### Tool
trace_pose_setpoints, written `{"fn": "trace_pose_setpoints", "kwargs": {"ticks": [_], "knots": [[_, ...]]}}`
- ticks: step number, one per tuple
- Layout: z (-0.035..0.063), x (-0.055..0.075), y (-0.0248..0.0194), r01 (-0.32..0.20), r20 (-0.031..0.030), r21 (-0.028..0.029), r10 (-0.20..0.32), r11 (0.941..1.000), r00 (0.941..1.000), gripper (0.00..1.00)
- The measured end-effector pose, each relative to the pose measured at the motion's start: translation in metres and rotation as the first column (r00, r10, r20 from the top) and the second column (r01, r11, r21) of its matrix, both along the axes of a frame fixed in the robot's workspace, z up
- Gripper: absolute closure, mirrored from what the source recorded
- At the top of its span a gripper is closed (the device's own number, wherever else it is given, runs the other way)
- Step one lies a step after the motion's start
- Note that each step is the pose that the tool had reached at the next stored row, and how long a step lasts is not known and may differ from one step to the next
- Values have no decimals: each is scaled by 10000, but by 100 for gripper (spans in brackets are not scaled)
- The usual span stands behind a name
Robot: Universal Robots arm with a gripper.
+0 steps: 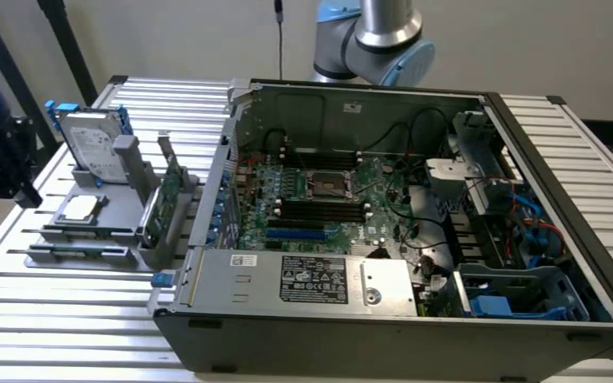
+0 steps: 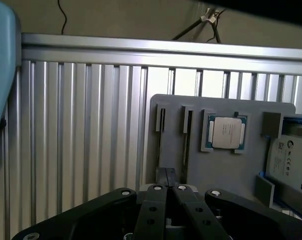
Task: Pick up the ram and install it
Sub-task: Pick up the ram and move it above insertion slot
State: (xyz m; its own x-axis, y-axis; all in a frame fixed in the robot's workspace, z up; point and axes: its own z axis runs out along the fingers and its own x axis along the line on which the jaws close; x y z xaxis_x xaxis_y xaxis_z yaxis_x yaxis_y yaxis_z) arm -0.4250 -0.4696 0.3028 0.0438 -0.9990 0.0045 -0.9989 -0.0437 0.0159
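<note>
Presently, closed-up tool (image 2: pixel 167 178) near gray parts holder (image 2: pixel 225 170)

A: How many things does the desk (image 1: pixel 29 319) carry?
B: One open computer case (image 1: pixel 392 351) and one grey holder (image 2: pixel 220 170).
A: And on the holder?
B: One hard drive (image 1: pixel 92 146), one processor chip (image 1: pixel 81 209), one green card (image 1: pixel 156 214), two RAM sticks.
</note>
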Motion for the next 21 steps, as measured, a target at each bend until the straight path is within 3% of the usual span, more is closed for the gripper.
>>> {"fn": "trace_pose_setpoints", "kwargs": {"ticks": [7, 17, 21], "knots": [[-36, -21, -18, 365, 2, 4, -365, 9993, 9993, 89], [-109, -23, -90, 701, 0, 4, -701, 9975, 9975, 89], [-146, 3, -108, 702, -6, 53, -702, 9975, 9975, 89]]}}
